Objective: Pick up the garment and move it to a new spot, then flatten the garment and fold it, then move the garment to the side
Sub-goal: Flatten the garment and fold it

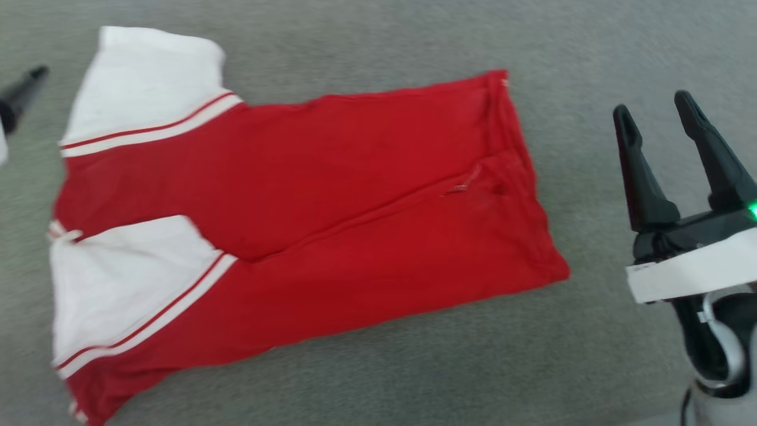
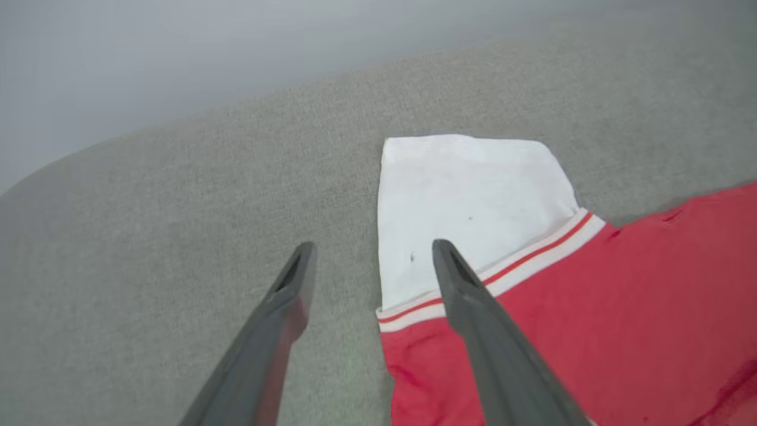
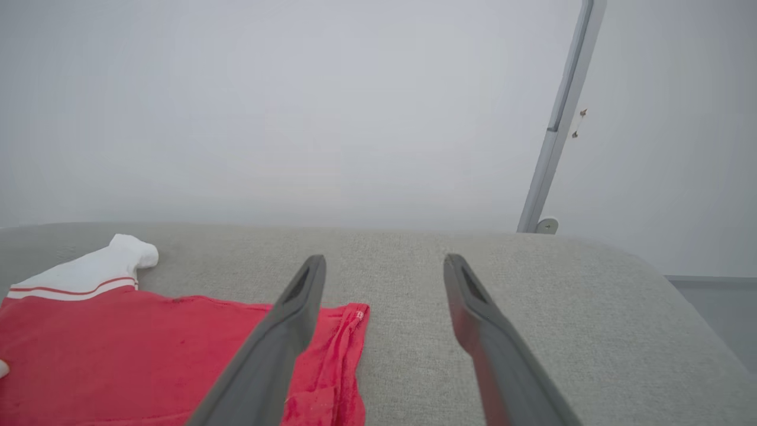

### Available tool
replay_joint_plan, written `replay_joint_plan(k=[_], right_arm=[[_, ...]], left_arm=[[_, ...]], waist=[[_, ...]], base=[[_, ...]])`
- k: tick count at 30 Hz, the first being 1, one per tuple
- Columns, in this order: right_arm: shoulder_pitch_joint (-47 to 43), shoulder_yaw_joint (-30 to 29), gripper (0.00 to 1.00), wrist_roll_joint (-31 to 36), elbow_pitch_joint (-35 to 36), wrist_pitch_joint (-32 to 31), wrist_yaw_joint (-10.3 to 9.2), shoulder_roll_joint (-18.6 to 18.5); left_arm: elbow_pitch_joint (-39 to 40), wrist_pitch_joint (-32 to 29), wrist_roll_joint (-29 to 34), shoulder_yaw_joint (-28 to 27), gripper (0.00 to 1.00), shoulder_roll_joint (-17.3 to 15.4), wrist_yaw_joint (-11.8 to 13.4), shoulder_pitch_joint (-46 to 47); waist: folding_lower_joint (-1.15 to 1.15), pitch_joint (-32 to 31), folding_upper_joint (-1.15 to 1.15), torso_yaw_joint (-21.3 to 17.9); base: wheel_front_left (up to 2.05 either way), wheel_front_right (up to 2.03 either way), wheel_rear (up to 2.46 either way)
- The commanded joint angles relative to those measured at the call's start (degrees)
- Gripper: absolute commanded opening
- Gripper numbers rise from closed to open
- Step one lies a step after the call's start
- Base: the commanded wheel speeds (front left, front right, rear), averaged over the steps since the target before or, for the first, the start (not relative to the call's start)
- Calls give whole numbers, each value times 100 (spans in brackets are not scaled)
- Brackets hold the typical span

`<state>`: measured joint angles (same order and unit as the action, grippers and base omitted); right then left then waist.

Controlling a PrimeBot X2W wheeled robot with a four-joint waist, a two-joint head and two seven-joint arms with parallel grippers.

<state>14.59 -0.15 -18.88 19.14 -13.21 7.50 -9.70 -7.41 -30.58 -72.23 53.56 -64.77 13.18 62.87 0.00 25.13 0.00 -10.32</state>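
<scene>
Lower-left corner of garment (image 1: 307,207) off-frame

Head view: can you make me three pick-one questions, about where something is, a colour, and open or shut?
1. Where is the right end effector? A) on the garment B) beside it, over the grey surface C) under it
2. What colour are the sleeves? A) white B) blue C) green
3. The right end effector is: A) shut on cloth B) open, empty C) shut, empty
Answers: B, it stands clear to the garment's right; A, both sleeves are white; B, its fingers stand apart, nothing between.
</scene>
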Motion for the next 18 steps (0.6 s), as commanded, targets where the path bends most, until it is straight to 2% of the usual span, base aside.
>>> replay_joint_plan(k=[1,5,9,12,18], right_arm=[[47,38,100,87,-53,276,-2,100],[15,201,100,109,-199,836,-3,330],[0,333,100,73,-332,1142,-2,464],[42,391,100,34,-421,1226,-2,515],[171,561,100,-83,-543,1031,-2,483]], left_arm=[[-210,-28,120,13,100,67,-135,176],[-913,-88,387,3,100,282,-454,617],[-1542,-215,516,53,100,491,-648,952],[-1948,-434,568,126,100,666,-700,1115],[-2577,-1098,582,314,100,903,-505,1274]], waist=[[0,223,0,-308],[0,424,0,-632],[0,610,0,-865],[0,713,0,-970],[0,862,0,-1032]], base=[[0,0,0],[0,0,0],[0,0,0],[0,0,0],[0,0,0]])
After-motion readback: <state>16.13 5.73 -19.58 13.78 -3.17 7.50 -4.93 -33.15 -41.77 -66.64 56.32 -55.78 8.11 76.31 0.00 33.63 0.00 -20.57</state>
